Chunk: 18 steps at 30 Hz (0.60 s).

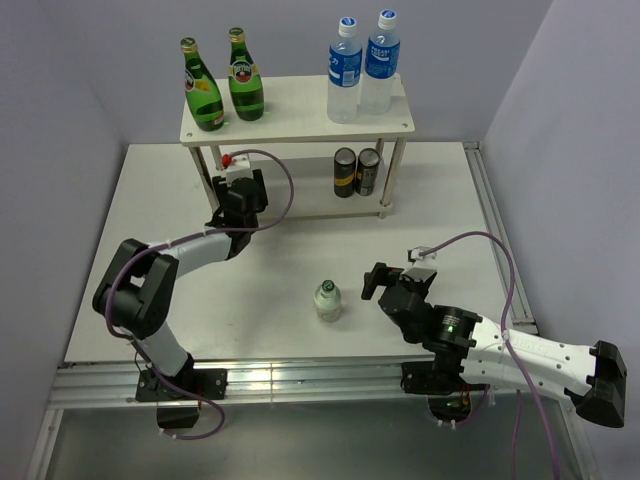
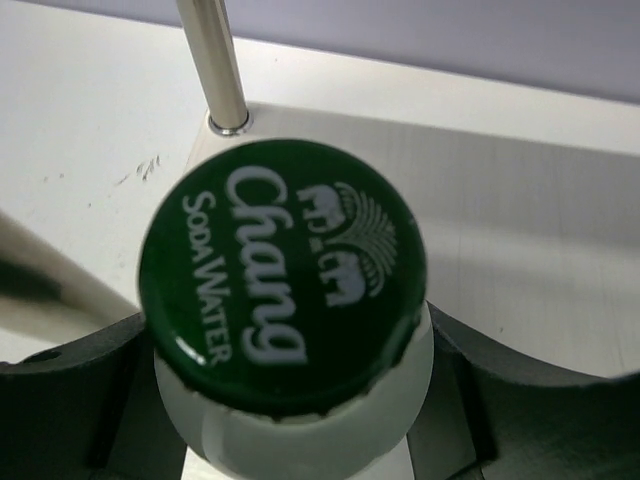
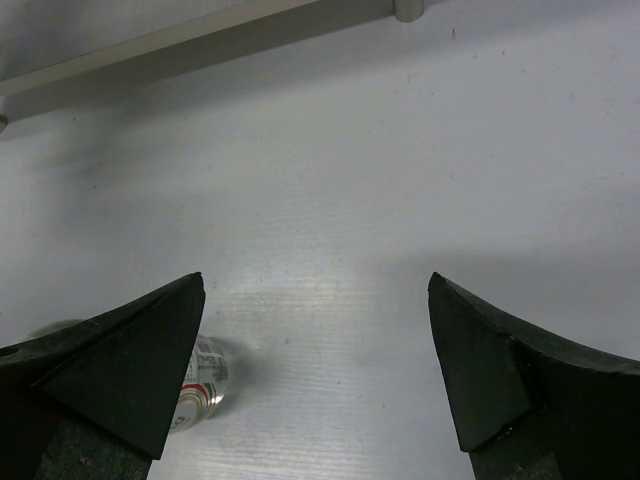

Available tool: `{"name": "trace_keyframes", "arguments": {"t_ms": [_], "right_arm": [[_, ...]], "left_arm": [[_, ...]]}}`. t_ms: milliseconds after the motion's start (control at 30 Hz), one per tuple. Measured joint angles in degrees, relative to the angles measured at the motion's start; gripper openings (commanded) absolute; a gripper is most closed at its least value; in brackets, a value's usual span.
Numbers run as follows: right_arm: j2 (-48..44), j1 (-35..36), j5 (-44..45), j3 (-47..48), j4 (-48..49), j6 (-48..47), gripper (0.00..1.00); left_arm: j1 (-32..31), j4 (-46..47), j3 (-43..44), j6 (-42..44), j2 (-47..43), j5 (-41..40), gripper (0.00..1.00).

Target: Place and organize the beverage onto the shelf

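The pale wood shelf stands at the back of the table. Two green glass bottles occupy its top board at the left, two clear blue-labelled bottles at the right. My left gripper reaches to the lower tier's left end, shut on a small clear bottle with a green "Chang Soda Water" cap; the jaws press its body from both sides. Another small bottle stands alone on the table. My right gripper hovers open just right of it; the bottle peeks from behind the left finger.
Two small dark cans stand on the lower tier at the right. A metal shelf leg rises just behind the held bottle. The lower board's edge crosses the top of the right wrist view. Purple walls enclose the white table.
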Motion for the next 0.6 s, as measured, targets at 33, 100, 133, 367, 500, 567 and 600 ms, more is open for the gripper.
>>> {"name": "trace_keyframes", "arguments": {"t_ms": [33, 100, 133, 367, 500, 567, 600], "right_arm": [[0.0, 0.0, 0.0, 0.0, 0.0, 0.0, 1.00], [0.0, 0.0, 0.0, 0.0, 0.0, 0.0, 1.00], [0.0, 0.0, 0.0, 0.0, 0.0, 0.0, 1.00], [0.3, 0.0, 0.0, 0.0, 0.0, 0.0, 1.00], [0.7, 0.0, 0.0, 0.0, 0.0, 0.0, 1.00], [0.9, 0.0, 0.0, 0.0, 0.0, 0.0, 1.00], [1.0, 0.0, 0.0, 0.0, 0.0, 0.0, 1.00]], "left_arm": [[0.2, 0.5, 0.5, 0.0, 0.4, -0.2, 0.00], [0.6, 1.2, 1.7, 0.0, 1.6, -0.3, 0.00], [0.8, 1.5, 2.6, 0.0, 2.5, -0.3, 0.00], [2.6, 1.5, 4.8, -0.2, 6.2, -0.4, 0.14], [3.3, 1.8, 5.6, -0.2, 7.0, -0.3, 0.28], [3.5, 1.8, 5.7, -0.2, 7.1, -0.2, 0.44], [3.5, 1.7, 5.8, -0.2, 7.2, -0.2, 0.62]]}}
